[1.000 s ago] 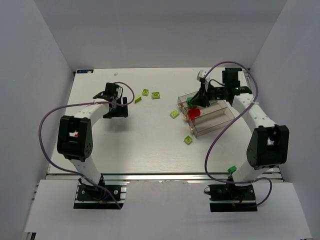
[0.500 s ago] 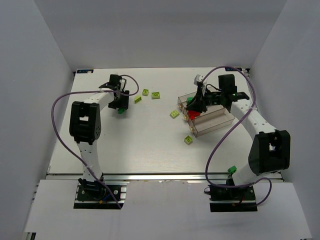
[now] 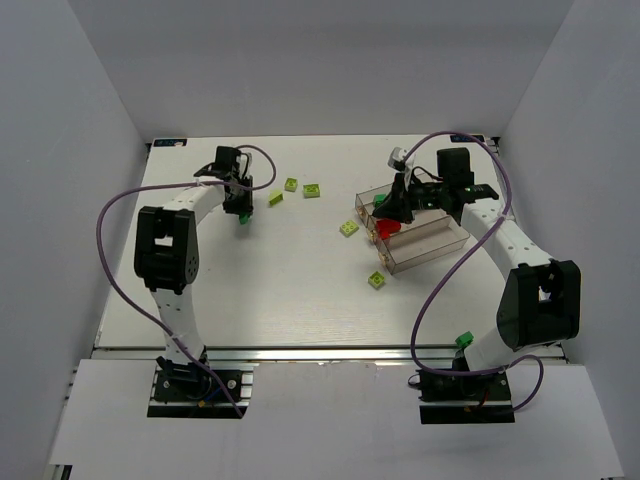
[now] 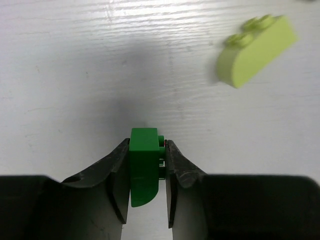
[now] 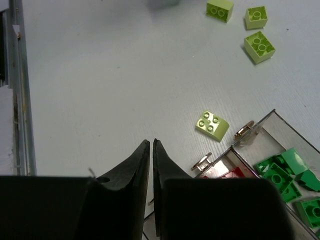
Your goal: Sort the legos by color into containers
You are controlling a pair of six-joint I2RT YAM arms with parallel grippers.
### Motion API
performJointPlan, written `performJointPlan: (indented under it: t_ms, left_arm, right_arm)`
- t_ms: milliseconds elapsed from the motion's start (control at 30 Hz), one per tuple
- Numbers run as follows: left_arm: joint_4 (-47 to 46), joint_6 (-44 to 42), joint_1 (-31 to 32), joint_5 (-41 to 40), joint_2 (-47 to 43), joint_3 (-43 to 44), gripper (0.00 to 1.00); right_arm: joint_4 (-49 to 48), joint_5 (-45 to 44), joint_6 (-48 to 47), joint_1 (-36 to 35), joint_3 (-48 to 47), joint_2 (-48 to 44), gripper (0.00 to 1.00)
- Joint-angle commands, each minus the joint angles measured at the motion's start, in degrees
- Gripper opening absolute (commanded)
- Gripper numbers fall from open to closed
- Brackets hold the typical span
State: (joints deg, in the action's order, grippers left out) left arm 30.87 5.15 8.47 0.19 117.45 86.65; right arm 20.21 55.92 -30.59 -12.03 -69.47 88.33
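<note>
While mid-table (image 4: 75, 75), left gripper (image 4: 146, 145) around lego (image 4: 144, 172).

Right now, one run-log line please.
left gripper shut on green lego | right gripper shut, empty | lime legos loose on table

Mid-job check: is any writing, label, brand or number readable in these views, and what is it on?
None can be read.
Studs on the lime bricks and on the dark green brick held in the left hand: no legible lettering.
The containers and table: no visible marks.
</note>
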Motion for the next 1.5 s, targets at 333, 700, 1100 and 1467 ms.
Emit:
performJointPlan:
  t_ms: [333, 700, 1100, 1467]
  left_arm:
    - [-21.4, 21.8, 12.1, 23.7, -17.4, -8.0, 0.02]
    - [-29.6, 30.8, 21.1, 26.7, 0.1, 9.6, 0.08]
    - [-29.1, 36.5, 25.2, 22.2, 15.6, 28.3, 0.19]
    - [-24.3, 35.0, 26.6, 16.4, 19.9, 32.7, 0.49]
  right_arm:
    - [-10.1, -17.3, 10.6, 0.0, 3.6, -5.1, 0.49]
    - [-12.2, -27.3, 13.9, 2.9, 7.3, -10.3, 0.89]
    - [-12.9, -25.9, 15.1, 5.1, 13.5, -15.2, 0.89]
    - [-13.2, -24.8, 15.3, 5.8, 13.9, -15.1, 0.89]
